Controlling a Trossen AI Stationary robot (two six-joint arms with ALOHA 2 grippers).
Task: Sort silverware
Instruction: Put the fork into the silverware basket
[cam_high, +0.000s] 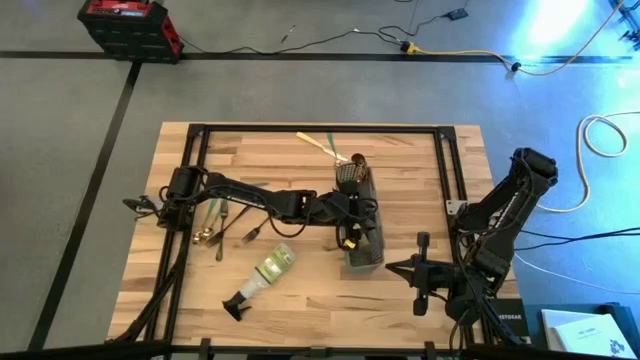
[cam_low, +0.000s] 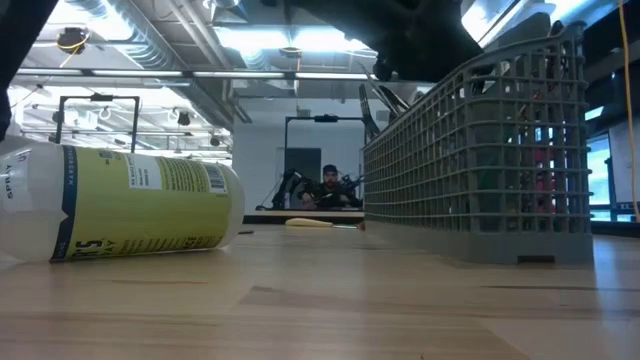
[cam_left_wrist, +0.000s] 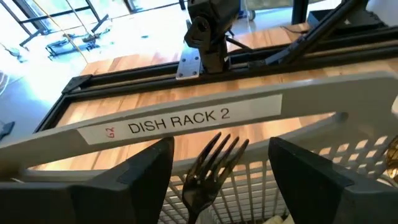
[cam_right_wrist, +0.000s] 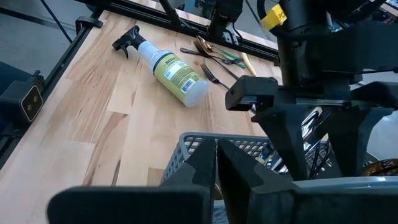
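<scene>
We're hovering the left gripper (cam_left_wrist: 221, 177) over the caddy (cam_high: 362, 245), fingers (cam_left_wrist: 140, 171) standing apart with a dark fork (cam_left_wrist: 208, 168) between them, tines up inside the caddy, grip unclear, while the right gripper (cam_high: 418, 272) is sitting shut beside the caddy, holding nothing.

A clear spray bottle (cam_high: 265, 275) with a yellow-green label and black nozzle lies on its side at lower centre-left of the wooden table (cam_high: 400, 310). A grey mesh caddy (cam_high: 360, 225) labelled "DISH RACK 2" stands at centre. A red-and-black case (cam_high: 128, 27) sits on the floor, upper left.
</scene>
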